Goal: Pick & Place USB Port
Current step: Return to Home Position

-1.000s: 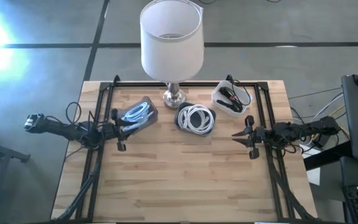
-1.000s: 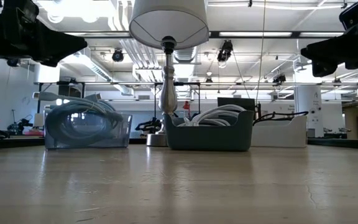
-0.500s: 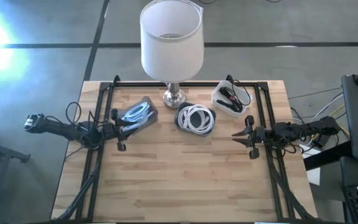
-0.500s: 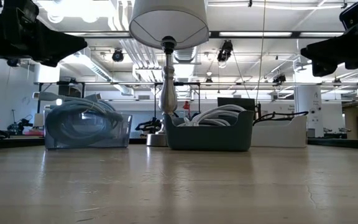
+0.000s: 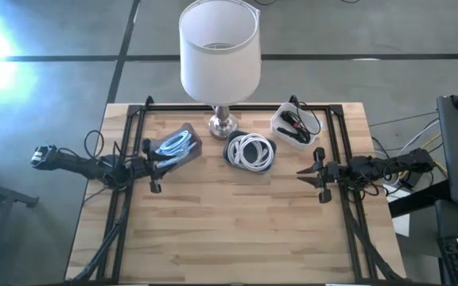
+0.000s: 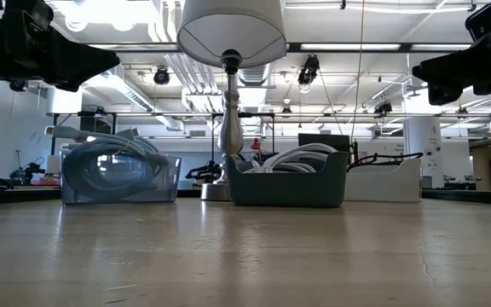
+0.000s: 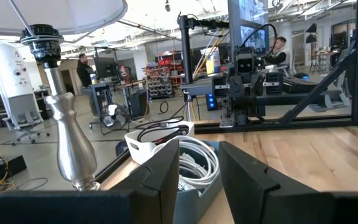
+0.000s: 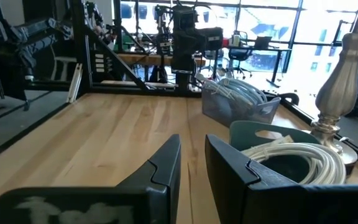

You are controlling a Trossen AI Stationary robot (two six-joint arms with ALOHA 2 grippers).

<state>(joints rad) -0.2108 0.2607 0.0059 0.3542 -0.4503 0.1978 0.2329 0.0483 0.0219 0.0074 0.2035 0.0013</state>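
Three bins stand on their bottoms at the table's far side. A clear bin [image 5: 177, 145] holds pale blue-white cables, a dark teal bin [image 5: 250, 151] holds coiled white cables, and a white bin [image 5: 296, 123] holds black cables. I cannot pick out a single USB part among them. My left gripper [image 5: 162, 164] hovers at the clear bin's near left corner, raised above the table [image 6: 88, 61], its fingers narrowly open [image 7: 199, 163]. My right gripper [image 5: 302, 171] hovers right of the teal bin, also raised [image 6: 433, 81], and is narrowly open [image 8: 192, 155].
A lamp with a white shade [image 5: 219, 48] and a silver base [image 5: 223, 123] stands at the far edge between the bins. Black frame rails [image 5: 130, 135] run along the table's left and right sides. Bare wood [image 5: 229, 230] fills the near half.
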